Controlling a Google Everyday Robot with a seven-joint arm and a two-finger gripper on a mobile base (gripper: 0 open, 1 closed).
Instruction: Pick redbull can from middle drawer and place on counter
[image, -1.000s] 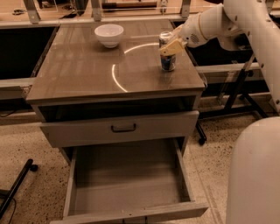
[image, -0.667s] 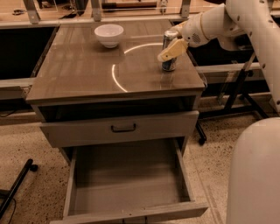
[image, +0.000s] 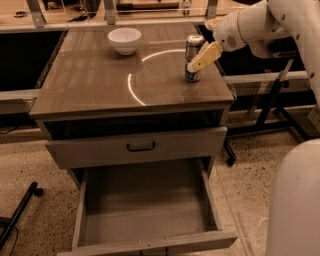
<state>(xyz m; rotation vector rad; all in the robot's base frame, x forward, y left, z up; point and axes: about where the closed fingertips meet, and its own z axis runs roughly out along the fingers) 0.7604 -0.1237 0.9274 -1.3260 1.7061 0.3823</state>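
Observation:
The redbull can (image: 193, 59) stands upright on the counter (image: 90, 82) near its right edge. My gripper (image: 202, 45) is at the can's right side, open. One finger (image: 205, 55) slants down along the can's front right, and the other finger is up behind it. The gripper is not closed on the can. The middle drawer (image: 145, 220) is pulled out below, and its flat bottom is bare.
A white bowl (image: 124, 40) sits at the back of the counter, left of the can. A shut drawer front with a black bar handle (image: 140, 146) is above the open drawer. My white base (image: 295, 200) is at the right. A dark stand leg (image: 20, 210) lies on the floor at left.
The gripper was mostly open beside the can on the counter. It has since opened wider and drawn back up and to the right, leaving the can standing.

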